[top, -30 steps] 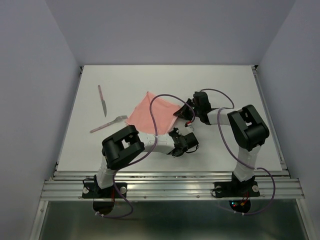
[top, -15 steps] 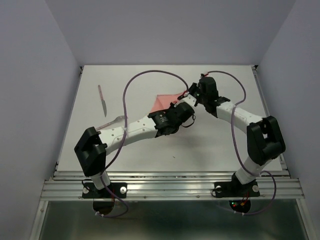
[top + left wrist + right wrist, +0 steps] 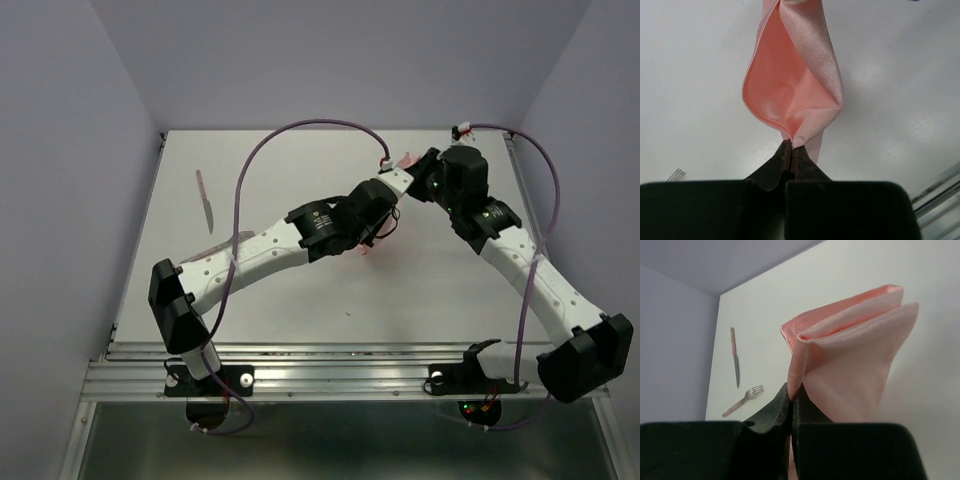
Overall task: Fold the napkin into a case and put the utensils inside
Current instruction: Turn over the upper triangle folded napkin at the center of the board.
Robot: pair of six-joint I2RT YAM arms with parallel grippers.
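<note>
The bench (image 3: 300, 300) is a plain white, smooth top, boxed in on the left, right and far sides by pale lilac-grey walls (image 3: 70, 150). A ribbed metal rail (image 3: 340, 370) runs along its near edge, where the two arms are bolted down. Purple cables (image 3: 300, 128) loop above the arms.

Both arms reach toward the far right-middle of the bench, and the salmon-pink napkin (image 3: 795, 85) hangs between them. From above the arms hide almost all of it, and only small pink scraps show. The left claw (image 3: 790, 147) is pinched tight on one point of the cloth, which opens above it into a soft hollow fold. The right claw (image 3: 791, 390) is likewise closed hard on a doubled edge, the layers fanning out beyond its tips.

Well apart from the napkin, on the far left of the bench, lies the knife (image 3: 205, 200). The fork (image 3: 744, 399) lies just nearer, its handle partly hidden under the left arm in the top view.
</note>
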